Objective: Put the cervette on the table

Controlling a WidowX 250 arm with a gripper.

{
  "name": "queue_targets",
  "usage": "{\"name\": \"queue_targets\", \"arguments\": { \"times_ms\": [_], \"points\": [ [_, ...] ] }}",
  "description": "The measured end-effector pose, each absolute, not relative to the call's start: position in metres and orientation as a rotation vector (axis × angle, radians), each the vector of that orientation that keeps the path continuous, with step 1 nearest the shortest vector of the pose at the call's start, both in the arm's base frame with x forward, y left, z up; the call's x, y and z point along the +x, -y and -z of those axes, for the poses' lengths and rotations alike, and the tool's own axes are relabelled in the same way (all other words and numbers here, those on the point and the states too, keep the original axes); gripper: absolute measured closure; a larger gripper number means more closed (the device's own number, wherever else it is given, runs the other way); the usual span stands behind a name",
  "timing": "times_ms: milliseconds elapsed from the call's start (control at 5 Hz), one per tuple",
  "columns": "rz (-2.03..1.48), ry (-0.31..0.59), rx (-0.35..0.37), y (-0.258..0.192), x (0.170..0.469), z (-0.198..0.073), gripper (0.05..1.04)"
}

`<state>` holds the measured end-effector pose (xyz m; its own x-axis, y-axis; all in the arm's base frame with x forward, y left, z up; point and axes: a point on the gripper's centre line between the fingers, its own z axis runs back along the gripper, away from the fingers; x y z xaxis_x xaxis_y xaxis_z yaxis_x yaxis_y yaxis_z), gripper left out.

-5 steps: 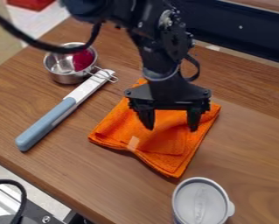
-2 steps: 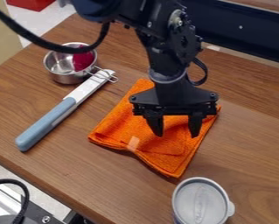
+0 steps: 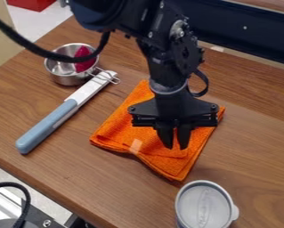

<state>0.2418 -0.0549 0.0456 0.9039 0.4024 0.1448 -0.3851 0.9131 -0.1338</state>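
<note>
One orange cloth [image 3: 123, 129], tool [image 3: 176, 147] above; embossed lid [image 3: 203, 205]

Soft, even light — faint shadow by the cloth [image 3: 117, 133] — glints on 1 metal cup [image 3: 65, 80].

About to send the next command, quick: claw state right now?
Claw: open only by a narrow gap, over the orange cloth; whether any cloth is caught between its tips can't be told.
</note>
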Motion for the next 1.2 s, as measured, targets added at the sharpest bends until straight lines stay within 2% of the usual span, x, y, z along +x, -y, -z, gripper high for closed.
{"name": "queue_targets", "arguments": {
  "times_ms": [200, 1000, 1200],
  "points": [
    [-0.406, 0.176, -0.092, 0.053, 0.237, -0.04, 1.027],
    [-0.473, 0.187, 0.019, 0.035, 0.245, -0.004, 1.031],
    [-0.463, 0.22, 0.029, 0.032, 0.255, -0.002, 1.031]
  ]
}}
